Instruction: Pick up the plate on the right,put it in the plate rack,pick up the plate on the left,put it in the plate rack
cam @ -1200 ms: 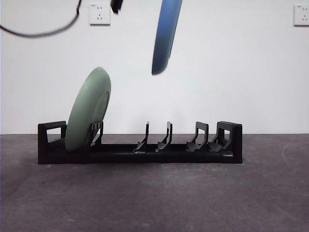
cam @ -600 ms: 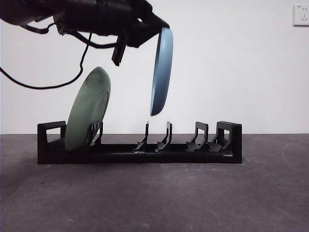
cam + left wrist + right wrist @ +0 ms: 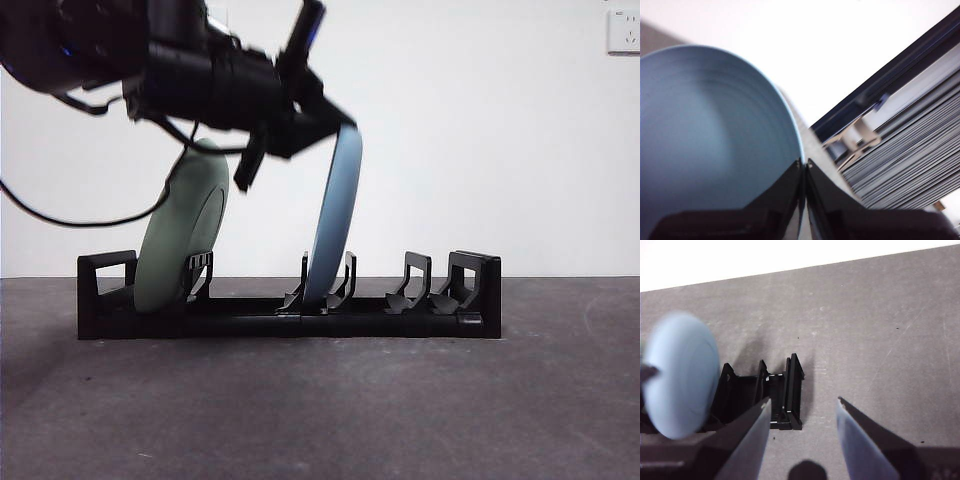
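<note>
Dropped fast from high above the rack: blue plate (image 3: 334, 215), hanging well clear of the dividers a sec ago, now down w/ its lower edge between the middle pair of uprights of the plate rack (image 3: 290, 305), leaning slightly right at the top. Pinched on the upper rim by the left gripper (image 3: 325, 122), jaws pressed together on the plate edge in the left wrist view (image 3: 804, 172); arm reaching in big and dark from upper left, above the green plate. Already parked at the rack's left end: green plate (image 3: 185, 228), tilted right, resting on its divider, apart from the blue one. Idle on the right side: right gripper (image 3: 802, 415), jaws spread, holding nothing, looking down over the rack's right end (image 3: 790, 392) w/ the blue plate (image 3: 682, 372) visible further left. Judged from this: second placement nearly done; whether the rim is fully seated on the rack floor can't be told from the front. Next likely needs a gentle release and a straight lift so the plate doesn't tip out of the slot or knock toward the green one. Both plates then racked, task about complete.
</note>
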`<state>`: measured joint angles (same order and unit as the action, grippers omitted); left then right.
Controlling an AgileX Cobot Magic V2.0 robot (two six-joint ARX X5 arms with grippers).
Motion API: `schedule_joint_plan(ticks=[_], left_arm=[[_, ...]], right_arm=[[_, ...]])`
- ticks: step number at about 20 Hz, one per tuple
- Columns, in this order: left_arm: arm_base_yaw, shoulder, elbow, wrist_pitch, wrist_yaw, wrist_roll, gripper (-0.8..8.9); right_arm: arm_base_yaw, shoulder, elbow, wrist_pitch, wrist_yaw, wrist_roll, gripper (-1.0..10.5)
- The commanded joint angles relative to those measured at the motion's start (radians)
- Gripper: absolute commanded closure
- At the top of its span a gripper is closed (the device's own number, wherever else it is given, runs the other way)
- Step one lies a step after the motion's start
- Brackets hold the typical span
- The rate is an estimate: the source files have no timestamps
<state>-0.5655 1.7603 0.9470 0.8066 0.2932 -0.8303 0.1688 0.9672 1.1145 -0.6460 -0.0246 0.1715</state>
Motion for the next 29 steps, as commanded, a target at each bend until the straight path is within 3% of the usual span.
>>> schedule_joint_plan(ticks=[1,6,8,9,11,13,16,19,20,22,23,25,29], left_arm=[[0.002,0.012,-0.009,-0.033,-0.003,0.055,8.26],[0.002,0.012,-0.009,-0.082,0.004,0.078,7.88],[0.002,0.009,-0.009,-0.067,0.074,0.077,5.68],[0.002,0.002,-0.009,-0.056,0.113,0.075,5.15],[0.002,-0.033,-0.009,-0.049,0.189,0.098,5.12],[-0.001,-0.097,-0.009,-0.056,0.243,0.138,5.12],[-0.004,-0.256,-0.009,-0.189,0.240,0.278,5.12],[-0.006,-0.488,-0.009,-0.528,0.056,0.586,5.13],[-0.009,-0.574,-0.009,-0.665,-0.063,0.709,5.31],[-0.011,-0.716,-0.009,-0.880,-0.267,0.860,5.40],[-0.011,-0.778,-0.009,-0.973,-0.360,0.883,5.56],[-0.009,-0.877,-0.009,-1.132,-0.484,0.896,7.89],[-0.004,-1.003,-0.011,-1.357,-0.558,0.904,8.21]], right_arm=[[0.000,0.003,0.002,0.010,0.000,-0.005,7.3],[0.000,0.003,0.002,0.009,-0.002,-0.005,7.3],[0.002,0.003,0.002,0.009,-0.003,-0.005,7.3],[0.003,0.003,0.002,0.009,-0.003,-0.006,7.3],[0.003,0.003,0.002,0.008,-0.038,-0.021,7.3],[0.003,0.003,0.002,0.008,-0.142,-0.050,7.3],[0.003,0.003,0.001,-0.016,-0.217,-0.090,7.3],[0.003,0.003,0.001,-0.083,-0.217,-0.139,7.3],[0.003,0.003,0.001,-0.102,-0.212,-0.148,7.3],[0.003,0.003,0.001,-0.120,-0.212,-0.169,7.9],[0.003,0.003,0.001,-0.121,-0.212,-0.174,8.6],[0.005,0.003,0.001,-0.121,-0.212,-0.174,9.4],[0.006,-0.026,-0.027,-0.071,-0.208,-0.171,9.6]])
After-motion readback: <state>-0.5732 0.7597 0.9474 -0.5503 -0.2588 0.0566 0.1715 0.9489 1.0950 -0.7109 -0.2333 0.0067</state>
